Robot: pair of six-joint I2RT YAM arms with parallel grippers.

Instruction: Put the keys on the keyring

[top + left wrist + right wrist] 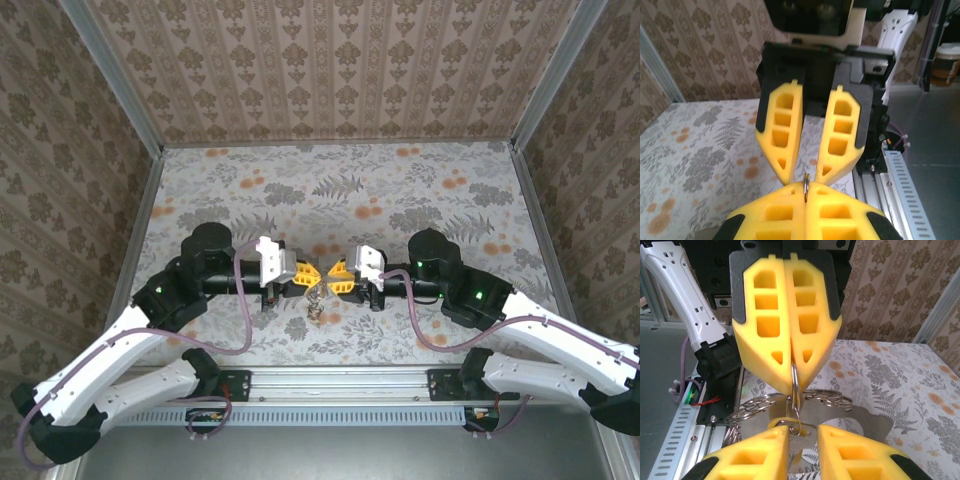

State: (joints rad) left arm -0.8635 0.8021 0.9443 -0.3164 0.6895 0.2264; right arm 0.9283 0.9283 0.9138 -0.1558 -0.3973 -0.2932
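Observation:
My two grippers meet tip to tip over the middle of the table. My left gripper (308, 272) (806, 194) is shut on the keyring (805, 184), a thin metal loop standing edge-on between its yellow pads. In the right wrist view the same loop (795, 377) hangs down from the left gripper (792, 385). My right gripper (802, 434) (335, 272) is open, its fingers a little apart just below the loop. A small yellow key head (776, 423) sits at the loop's lower end, against my right gripper's left finger. Its blade is hidden.
More wire rings (747, 407) and a flat grey metal tag (875, 422) hang under the loop, above the floral tablecloth (400, 200). This bundle (316, 302) dangles below the grippers. An aluminium rail (330, 378) runs along the near edge; patterned walls enclose the table.

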